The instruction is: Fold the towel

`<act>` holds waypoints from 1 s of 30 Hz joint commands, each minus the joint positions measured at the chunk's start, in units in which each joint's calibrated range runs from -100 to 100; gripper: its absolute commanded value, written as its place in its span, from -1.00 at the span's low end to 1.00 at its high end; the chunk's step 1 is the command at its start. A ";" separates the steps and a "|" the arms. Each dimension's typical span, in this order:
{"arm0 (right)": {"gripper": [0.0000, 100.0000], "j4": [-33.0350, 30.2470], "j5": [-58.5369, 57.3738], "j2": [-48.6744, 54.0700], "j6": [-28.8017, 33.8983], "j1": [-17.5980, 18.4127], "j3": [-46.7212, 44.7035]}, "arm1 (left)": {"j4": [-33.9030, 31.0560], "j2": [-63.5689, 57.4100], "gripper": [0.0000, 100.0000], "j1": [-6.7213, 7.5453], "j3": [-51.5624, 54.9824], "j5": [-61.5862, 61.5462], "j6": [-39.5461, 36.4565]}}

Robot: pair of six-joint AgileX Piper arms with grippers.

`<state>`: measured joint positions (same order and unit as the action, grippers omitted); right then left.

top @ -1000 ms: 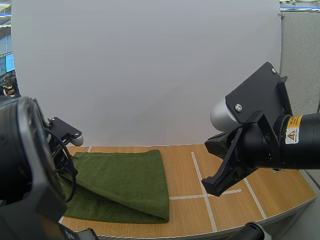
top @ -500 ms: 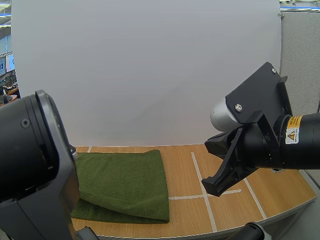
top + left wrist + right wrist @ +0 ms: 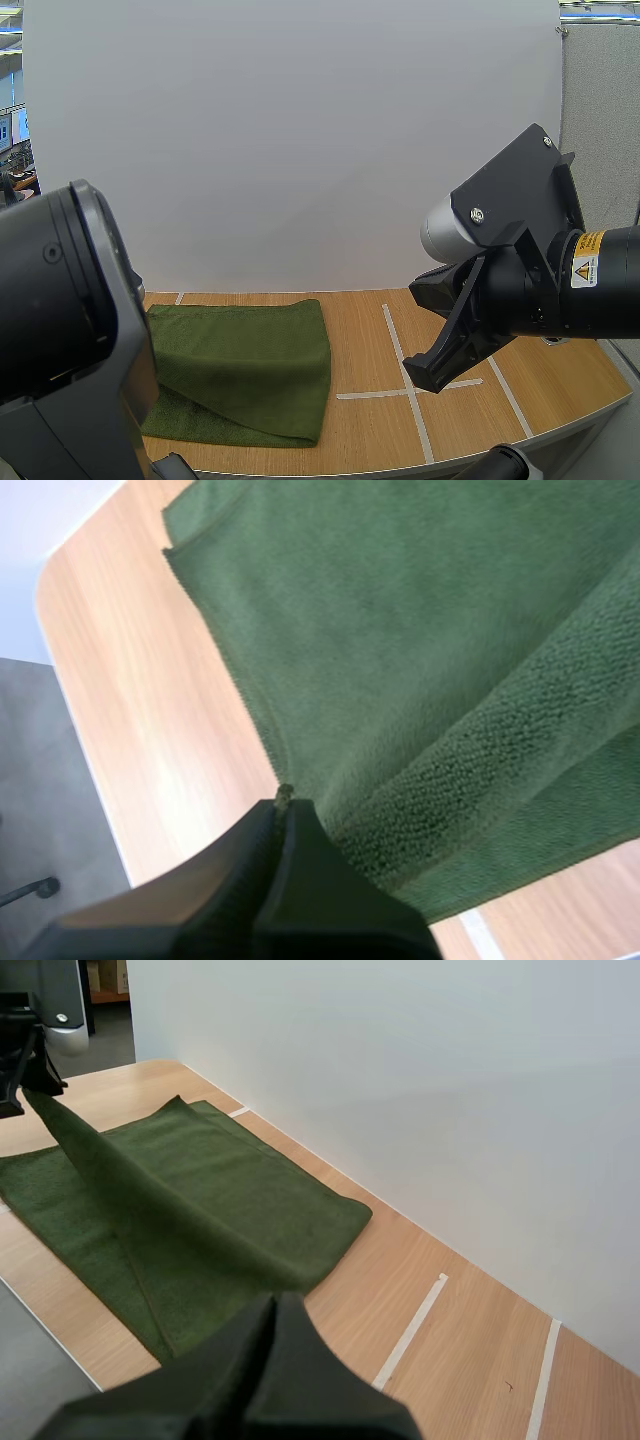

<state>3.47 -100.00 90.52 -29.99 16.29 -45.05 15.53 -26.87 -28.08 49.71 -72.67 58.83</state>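
A dark green towel (image 3: 250,355) lies on the wooden table (image 3: 460,420), left of centre. Part of it is lifted and drawn over the flat layer. In the left wrist view my left gripper (image 3: 281,804) is shut, with a corner of the towel (image 3: 420,680) pinched at its tips. The right wrist view shows that gripper (image 3: 22,1085) holding the raised corner above the towel (image 3: 200,1200), near the table's left end. My right gripper (image 3: 276,1305) hangs shut on nothing to the right of the towel.
White tape lines (image 3: 398,350) cross the table to the right of the towel. A white wall (image 3: 300,150) stands along the table's far edge. My left arm (image 3: 60,340) and right arm (image 3: 520,290) loom large over the table's two sides.
The towel's lifted part has been drawn further left, and its front right corner has pulled in. My left arm swung closer to the camera; the right arm stayed still.
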 commanded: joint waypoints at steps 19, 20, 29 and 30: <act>-1.00 -1.29 0.00 0.43 0.19 -0.25 -0.28 | -0.76 4.01 -1.00 -0.13 8.00 10.72 1.25; -1.00 -1.29 0.00 0.43 0.19 -0.25 -0.28 | -0.81 4.01 -1.00 -0.13 8.60 11.39 1.26; -1.00 -1.64 0.00 0.43 0.19 -0.25 -0.28 | -1.49 4.01 -1.00 -0.13 10.22 14.07 1.48; -1.00 -1.64 0.00 0.43 0.19 -0.25 -0.28 | -1.48 4.01 -1.00 -0.13 10.22 13.91 1.48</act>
<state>2.20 -100.00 90.52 -29.99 16.29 -45.05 14.13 -22.94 -28.08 59.66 -59.24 59.88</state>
